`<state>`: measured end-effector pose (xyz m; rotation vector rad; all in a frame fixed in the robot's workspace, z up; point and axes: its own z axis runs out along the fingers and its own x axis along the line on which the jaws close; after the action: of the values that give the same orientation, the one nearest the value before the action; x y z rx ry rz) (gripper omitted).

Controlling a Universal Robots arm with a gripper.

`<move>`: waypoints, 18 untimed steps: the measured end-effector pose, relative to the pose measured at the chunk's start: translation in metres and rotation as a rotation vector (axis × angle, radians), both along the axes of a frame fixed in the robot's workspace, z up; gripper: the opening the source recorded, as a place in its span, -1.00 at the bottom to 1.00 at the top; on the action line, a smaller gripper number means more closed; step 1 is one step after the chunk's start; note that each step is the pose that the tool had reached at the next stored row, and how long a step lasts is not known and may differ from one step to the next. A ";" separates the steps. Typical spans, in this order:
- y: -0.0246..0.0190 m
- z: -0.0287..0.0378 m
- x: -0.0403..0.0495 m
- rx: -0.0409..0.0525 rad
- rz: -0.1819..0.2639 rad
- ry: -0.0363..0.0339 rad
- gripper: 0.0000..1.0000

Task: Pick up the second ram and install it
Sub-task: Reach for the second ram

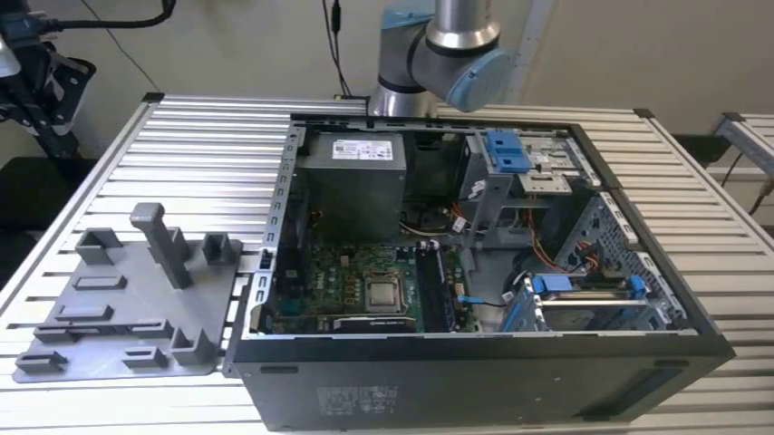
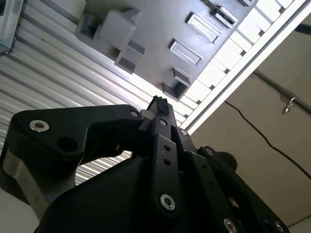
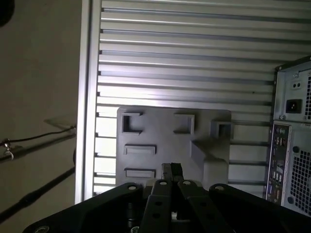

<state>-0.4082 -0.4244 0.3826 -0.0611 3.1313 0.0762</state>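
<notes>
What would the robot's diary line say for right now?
gripper: shut | aimed at: grey fixture tray | computer case: side open, on slatted table

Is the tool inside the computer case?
No, in the first wrist view the tool hangs over the grey fixture plate, outside the computer case.

Arm cropped, end effector at far left edge

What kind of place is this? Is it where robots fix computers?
Probably a robot lab or workshop. A robot arm stands by an open computer on a slatted metal table, with a grey plate of holders beside it.
</notes>
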 end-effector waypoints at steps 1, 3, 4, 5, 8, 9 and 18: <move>-0.0019 -0.0002 0.0000 0.0000 0.000 0.0000 -0.79; -0.0061 -0.0007 0.0000 0.0001 0.000 -0.0001 -0.79; -0.0084 -0.0009 0.0000 0.0000 0.000 -0.0001 -0.79; -0.0110 -0.0011 0.0000 0.0000 0.000 0.0000 -0.79; -0.0180 -0.0019 0.0000 0.0001 0.000 -0.0001 -0.79; -0.0205 -0.0021 0.0000 0.0000 0.000 -0.0001 -0.79; -0.0417 -0.0039 0.0000 0.0001 0.000 -0.0001 -0.79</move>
<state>-0.4082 -0.4660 0.3787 -0.0610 3.1312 0.0763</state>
